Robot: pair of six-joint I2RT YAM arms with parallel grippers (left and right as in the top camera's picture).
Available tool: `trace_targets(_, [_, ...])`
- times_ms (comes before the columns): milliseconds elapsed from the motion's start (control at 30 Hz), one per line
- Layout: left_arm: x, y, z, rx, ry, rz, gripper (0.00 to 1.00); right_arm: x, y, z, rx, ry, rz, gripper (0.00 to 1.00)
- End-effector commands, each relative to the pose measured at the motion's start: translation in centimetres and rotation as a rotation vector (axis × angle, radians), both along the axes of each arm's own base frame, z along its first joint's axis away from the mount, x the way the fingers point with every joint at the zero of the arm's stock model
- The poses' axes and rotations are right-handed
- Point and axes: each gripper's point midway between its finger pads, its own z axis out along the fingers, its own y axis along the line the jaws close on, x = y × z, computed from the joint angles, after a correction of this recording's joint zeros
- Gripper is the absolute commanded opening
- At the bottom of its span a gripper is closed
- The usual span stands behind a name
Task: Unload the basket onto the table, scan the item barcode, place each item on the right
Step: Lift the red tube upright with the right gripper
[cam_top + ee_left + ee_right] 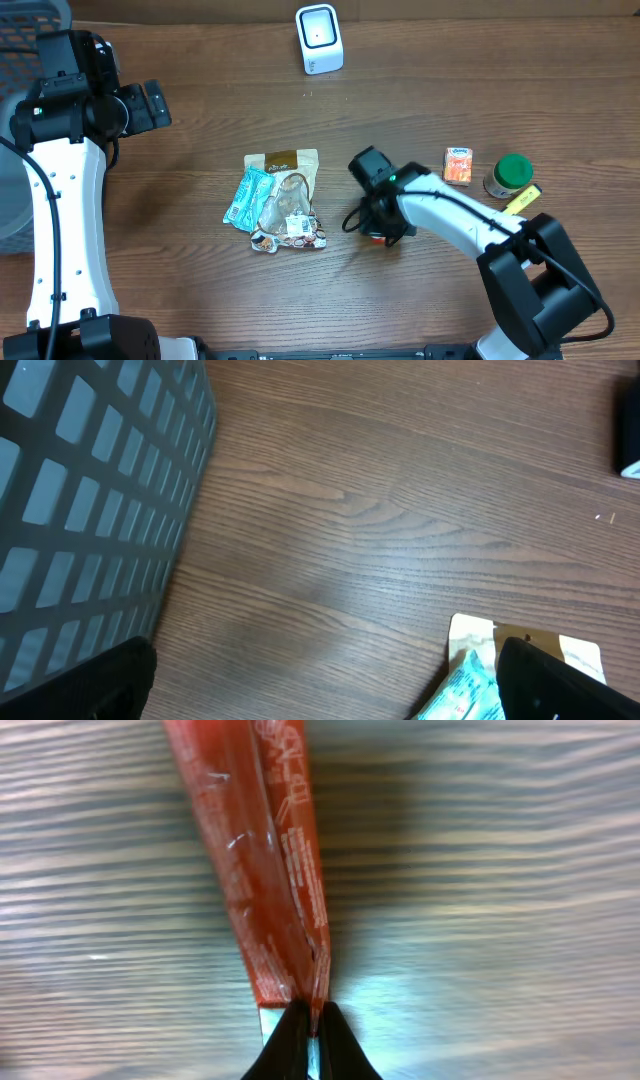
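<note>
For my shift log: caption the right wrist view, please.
Right tool shut on the edge of a red packet, wooden table behind.

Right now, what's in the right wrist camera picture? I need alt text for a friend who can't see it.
The right gripper at the bottom of the frame is shut on the edge of a thin red packet with small white print. The packet stretches away toward the top of the picture. Beneath it is a blurred wooden table.

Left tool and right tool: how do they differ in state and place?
The left tool stands wide open and holds nothing; the right tool is shut on a red packet. The left tool is beside the grey basket; the right tool is right of the snack packets. Both have dark fingers.
</note>
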Motion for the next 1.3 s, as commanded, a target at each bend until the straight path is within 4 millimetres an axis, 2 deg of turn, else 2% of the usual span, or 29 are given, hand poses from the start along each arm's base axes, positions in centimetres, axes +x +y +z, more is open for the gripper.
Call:
trace_targets(0, [0.4, -0.3, 0.2, -0.012, -0.010, -0.001, 1.00, 3.2, -0.1, 2.7, -0.009, -0.065, 0.043, 0.04])
trace_targets(133, [0.4, -0.3, 0.2, -0.012, -0.010, -0.001, 1.00, 4.9, 1.0, 5.6, 0.022, -0.119, 0.098, 0.04])
trace_targets(267, [0.4, -0.3, 0.2, -0.012, -0.010, -0.001, 1.00, 5.7, 2.4, 7.4, 0.093, -0.175, 0.179, 0.04])
trace_targets(400, [0.4, -0.3, 0.2, -0.012, -0.010, -0.001, 1.00, 6.1, 3.7, 7.8, 0.148, -0.200, 0.301, 0.04])
trace_targets(533, [0.4, -0.3, 0.2, -0.012, -0.010, -0.001, 1.00, 6.7, 4.2, 8.0, 0.163, -0.229, 0.340, 0.04])
trace_targets(700, [0.4, -0.3, 0.2, -0.012, -0.010, -0.001, 1.00, 6.3, 6.0, 8.5, 0.273, -0.233, 0.511, 0.04])
trace_targets(833, [0.4, -0.3, 0.2, -0.012, -0.010, -0.001, 1.00, 6.5, 5.8, 8.9, 0.333, -0.239, 0.590, 0.04])
trace_targets(1033, [0.4, -0.4, 0.2, -0.012, -0.010, -0.001, 1.00, 6.4, 6.1, 10.3, 0.518, -0.276, 0.752, 0.04])
trace_targets(1267, [0.4, -0.3, 0.2, -0.012, -0.010, -0.001, 1.00, 7.8, 4.2, 10.4, 0.507, -0.304, 0.731, 0.04])
